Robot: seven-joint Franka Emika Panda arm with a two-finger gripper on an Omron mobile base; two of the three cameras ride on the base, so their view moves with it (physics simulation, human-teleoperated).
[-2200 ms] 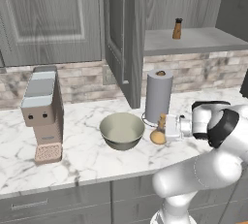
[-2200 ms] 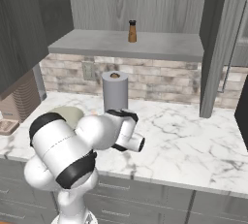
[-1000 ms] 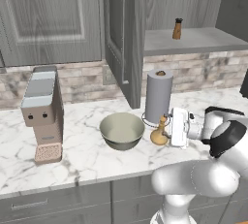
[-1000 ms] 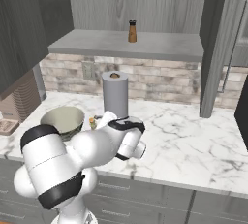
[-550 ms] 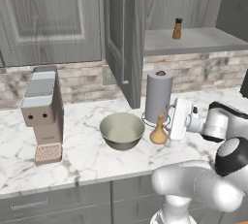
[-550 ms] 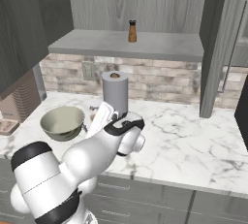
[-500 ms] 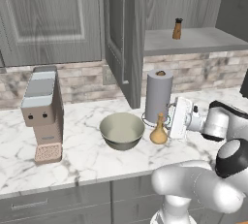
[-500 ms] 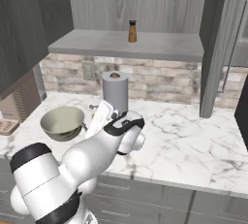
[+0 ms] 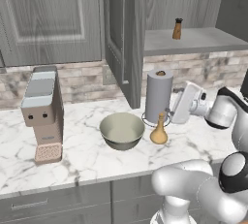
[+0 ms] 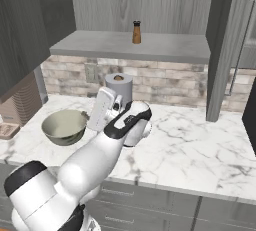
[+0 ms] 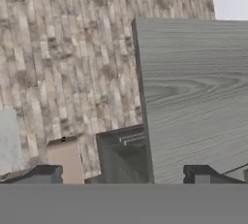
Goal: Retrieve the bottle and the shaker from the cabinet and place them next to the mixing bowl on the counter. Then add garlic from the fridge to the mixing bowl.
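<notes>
On the worktop [image 9: 87, 155], from left to right: the mixing bowl [image 9: 122, 130], then the bottle [image 9: 159, 132] upright just beside it, as the task requires. The gripper [image 9: 170, 112] hangs just right of the bottle, fingers [image 11: 46, 173] spread wide, holding nothing. The shaker [image 9: 178, 28] stands on the open cabinet shelf [image 9: 193, 41], not yet retrieved.

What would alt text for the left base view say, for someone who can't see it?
A tan bottle stands on the marble counter between a grey mixing bowl and the robot's open, empty gripper, with a paper towel roll just behind. A brown shaker stands on the shelf of the open cabinet above; a coffee machine stands at the left.
</notes>
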